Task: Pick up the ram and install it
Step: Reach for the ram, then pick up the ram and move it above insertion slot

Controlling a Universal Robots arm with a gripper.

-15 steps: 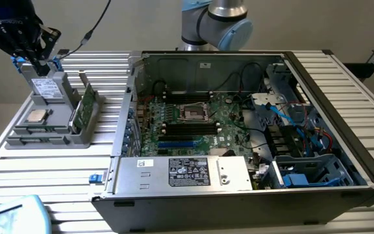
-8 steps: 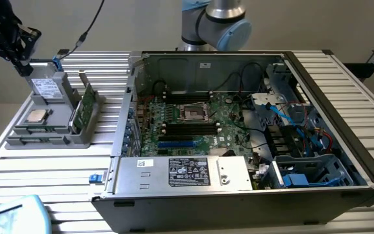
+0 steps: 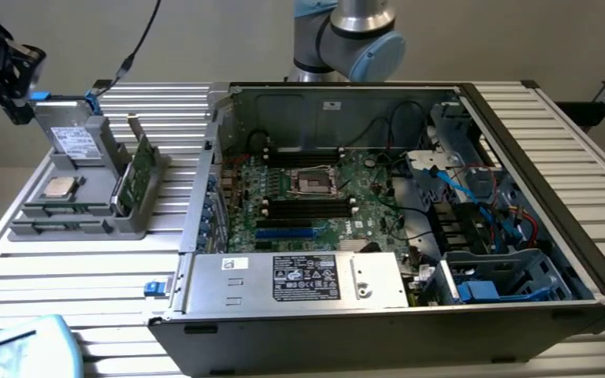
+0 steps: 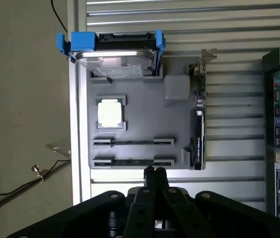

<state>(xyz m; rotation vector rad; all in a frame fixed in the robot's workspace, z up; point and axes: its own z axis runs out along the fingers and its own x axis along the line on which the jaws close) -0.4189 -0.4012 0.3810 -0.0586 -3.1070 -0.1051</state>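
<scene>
Grey tray (image 4: 145, 114), blue drive bracket (image 4: 80, 42) (silver drive (image 4: 117, 62)), black fingers (image 4: 149, 183), green motherboard (image 3: 371, 197).

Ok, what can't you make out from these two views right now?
- Ram in the gray tray: wrist view sees it edge-on, so chips and label are hidden.
- Motherboard memory slots: exterior view, too small to tell free from filled.
- Board area beneath the power supply: covered by it, exterior view.
</scene>
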